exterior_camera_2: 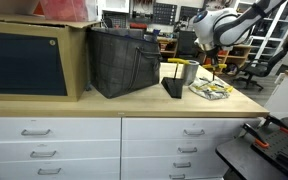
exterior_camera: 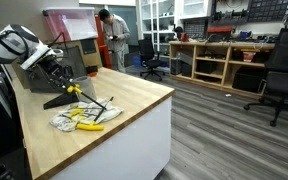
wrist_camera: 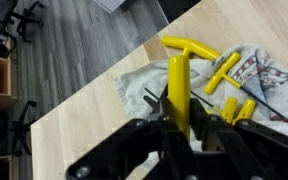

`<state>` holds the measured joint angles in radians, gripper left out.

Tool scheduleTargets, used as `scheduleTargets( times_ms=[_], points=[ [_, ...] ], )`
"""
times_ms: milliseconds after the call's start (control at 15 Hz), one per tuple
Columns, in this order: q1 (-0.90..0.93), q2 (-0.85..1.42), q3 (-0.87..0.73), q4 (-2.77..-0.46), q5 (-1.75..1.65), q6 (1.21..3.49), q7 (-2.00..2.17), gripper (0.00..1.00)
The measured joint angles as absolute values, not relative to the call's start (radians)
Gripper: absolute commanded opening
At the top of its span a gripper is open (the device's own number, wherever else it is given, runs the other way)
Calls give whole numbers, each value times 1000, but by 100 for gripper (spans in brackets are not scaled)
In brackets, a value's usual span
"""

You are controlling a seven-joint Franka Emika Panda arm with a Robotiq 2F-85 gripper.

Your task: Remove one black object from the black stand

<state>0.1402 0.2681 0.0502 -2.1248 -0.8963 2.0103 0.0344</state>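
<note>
The black stand is a small, low sloped block; in an exterior view it stands behind my arm. My gripper is shut on a yellow T-handle tool and holds it tilted over a white printed cloth. The gripper hangs just in front of the stand, above the cloth. No black object shows between the fingers.
Several yellow-handled tools lie on the cloth near the wooden table's corner. A translucent grey cup stands beside the stand. A dark cabinet box is further along. Office chairs and shelves stand beyond.
</note>
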Motion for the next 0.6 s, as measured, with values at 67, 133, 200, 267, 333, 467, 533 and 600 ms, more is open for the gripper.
scheduleTargets(
  times_ms=[67, 133, 200, 267, 333, 467, 533, 600],
  points=[
    [140, 268, 56, -2138, -918, 2010, 17, 6],
    [141, 268, 63, -2149, -945, 2010, 8, 6],
    [141, 268, 72, -2159, -971, 2010, 5, 6],
    [143, 268, 81, -2167, -995, 2010, 5, 6],
    [143, 268, 91, -2172, -1015, 2010, 5, 48],
    [146, 268, 111, -2174, -1036, 2011, 4, 56],
    [148, 267, 119, -2174, -1039, 2011, 3, 63],
    [150, 265, 127, -2174, -1039, 2011, 1, 71]
  ],
)
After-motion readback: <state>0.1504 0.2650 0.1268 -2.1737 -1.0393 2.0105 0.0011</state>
